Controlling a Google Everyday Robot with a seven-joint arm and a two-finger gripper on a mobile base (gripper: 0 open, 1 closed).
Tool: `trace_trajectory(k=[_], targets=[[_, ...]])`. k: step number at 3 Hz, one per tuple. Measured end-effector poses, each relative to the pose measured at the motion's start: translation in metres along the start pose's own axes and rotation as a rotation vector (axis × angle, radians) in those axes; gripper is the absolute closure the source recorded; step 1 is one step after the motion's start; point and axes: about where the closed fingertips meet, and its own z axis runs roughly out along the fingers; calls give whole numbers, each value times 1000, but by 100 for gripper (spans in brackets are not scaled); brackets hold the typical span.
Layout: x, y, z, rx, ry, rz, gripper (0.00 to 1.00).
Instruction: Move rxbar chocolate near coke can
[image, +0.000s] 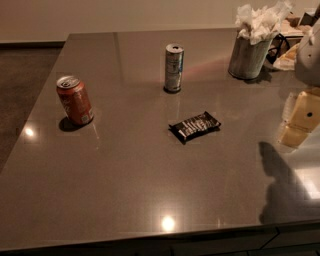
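Rxbar chocolate (195, 125) is lying flat and slightly askew just right of frame centre on the table (125, 190). The coke can (75, 100) is standing at the left of the frame, well apart from it. A slim silver-blue can (173, 68) is standing above the bar, and a napkin holder (250, 47) is sitting at upper right. My pincer (309, 55) is showing only as a pale shape at the right edge, clear of the bar; it is open. I am judging the bar light, thin and a little pliant, its glossy wrapper slippery, so I am planning to grip across its narrow width at mid-length.
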Motion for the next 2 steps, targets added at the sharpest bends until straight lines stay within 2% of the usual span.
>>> trace_trajectory(k=[1,2], targets=[[0,0,0,0,0,0,0],[-17,-6,8,9,-34,-59,0]])
